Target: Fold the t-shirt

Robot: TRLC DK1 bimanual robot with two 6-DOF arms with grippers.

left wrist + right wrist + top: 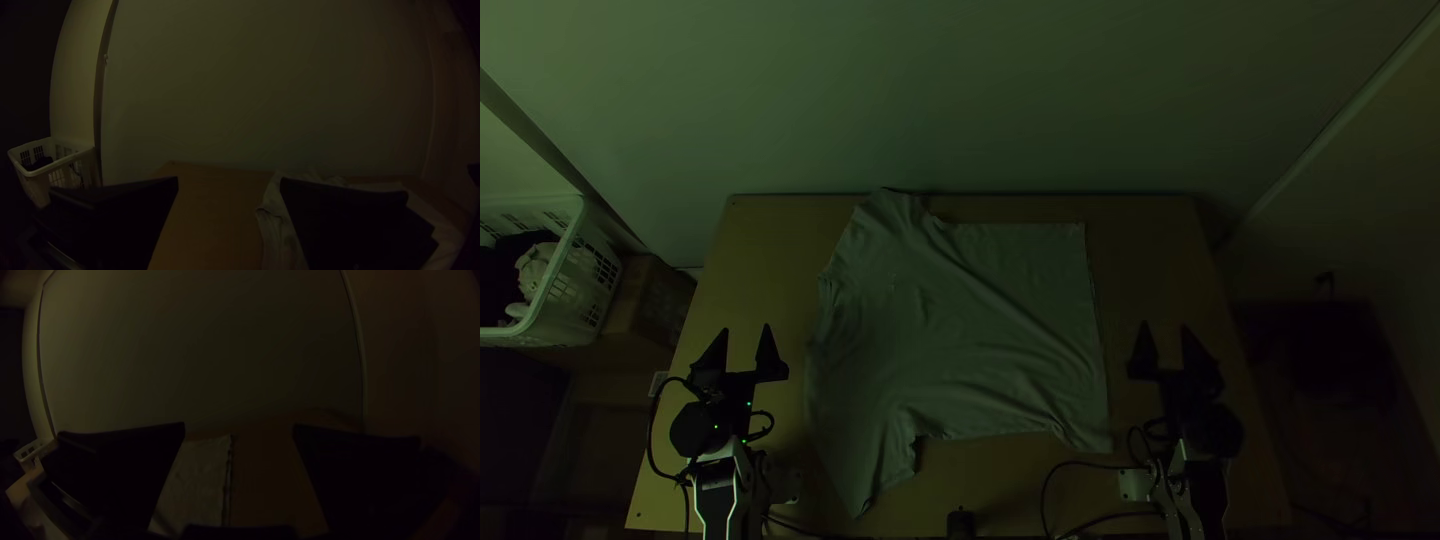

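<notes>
Left gripper (746, 328) and right gripper (1165, 325) both spread, tips apart; I judge the t-shirt (960, 340) light, limp, easily rucked, best pinched at both corners of its hem (1093, 345).

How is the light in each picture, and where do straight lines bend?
Top view: dim, but creases on the shirt readable; left wrist view: darker, left hand almost black, wall edge curved; right wrist view: also dark, pale wall strip bowed.
</notes>
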